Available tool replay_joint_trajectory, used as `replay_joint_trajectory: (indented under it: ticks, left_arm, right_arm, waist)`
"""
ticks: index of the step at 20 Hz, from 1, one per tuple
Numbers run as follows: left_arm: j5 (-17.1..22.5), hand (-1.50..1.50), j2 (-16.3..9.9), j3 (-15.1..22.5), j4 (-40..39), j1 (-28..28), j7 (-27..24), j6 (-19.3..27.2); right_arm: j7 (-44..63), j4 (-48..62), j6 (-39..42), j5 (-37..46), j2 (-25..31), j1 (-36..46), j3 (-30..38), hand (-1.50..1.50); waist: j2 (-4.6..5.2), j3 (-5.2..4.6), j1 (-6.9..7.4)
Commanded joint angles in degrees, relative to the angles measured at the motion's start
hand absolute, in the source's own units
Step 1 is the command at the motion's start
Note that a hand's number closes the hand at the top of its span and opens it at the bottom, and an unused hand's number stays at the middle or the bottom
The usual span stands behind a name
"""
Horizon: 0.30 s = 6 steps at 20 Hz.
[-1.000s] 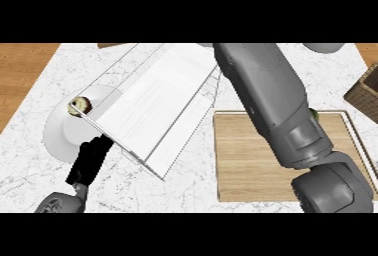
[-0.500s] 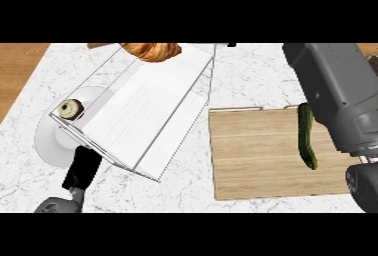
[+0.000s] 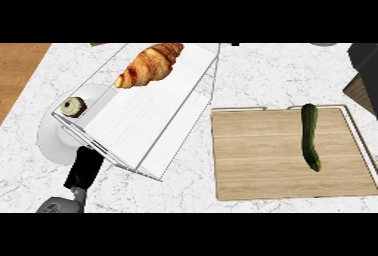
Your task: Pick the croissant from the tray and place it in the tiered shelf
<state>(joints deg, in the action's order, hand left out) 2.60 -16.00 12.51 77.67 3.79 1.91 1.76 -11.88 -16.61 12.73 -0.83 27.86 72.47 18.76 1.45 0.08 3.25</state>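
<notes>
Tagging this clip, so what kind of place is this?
Most likely a kitchen counter: a marble top, a wooden tray with a cucumber, and a croissant on a white shelf.

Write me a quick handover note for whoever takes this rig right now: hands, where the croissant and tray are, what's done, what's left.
Left hand: low at the view's left edge, beside the shelf's near corner, holding nothing; whether its fingers are open or shut cannot be told.
Right hand: out of view; only a dark bit of arm shows at the upper right edge.
Croissant: lying on the top of the white tiered shelf, no hand on it.
Tray: wooden, right of the shelf, holding only a cucumber.
A plate with a doughnut is by the shelf's left side.
Done: the placing looks finished.
Left: probably nothing but a check.
</notes>
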Motion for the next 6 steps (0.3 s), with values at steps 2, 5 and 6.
replay_joint_trajectory:
  ticks: [2, 5, 6]
  left_arm:
    - [1.3, 0.0, -0.7, -1.1, 0.6, 0.4, 0.2, -1.8]
    - [0.0, 0.0, 0.9, -0.4, -0.3, -0.7, -0.7, -0.4]
    - [-0.6, 0.0, 1.1, -0.1, 0.9, 0.4, 0.8, 0.2]
  right_arm:
    - [-4.4, 3.0, 6.1, 1.0, 4.5, -0.9, -0.1, -1.5]
    - [-4.3, 4.1, 6.7, 3.1, 4.4, -0.4, -1.8, -1.5]
    - [-5.1, 4.3, 7.6, 3.3, 5.8, -1.3, -1.8, -1.5]
  waist:
    - [0.38, 0.04, 0.98]
    - [0.08, 0.01, 0.55]
    - [0.02, 0.03, 0.31]
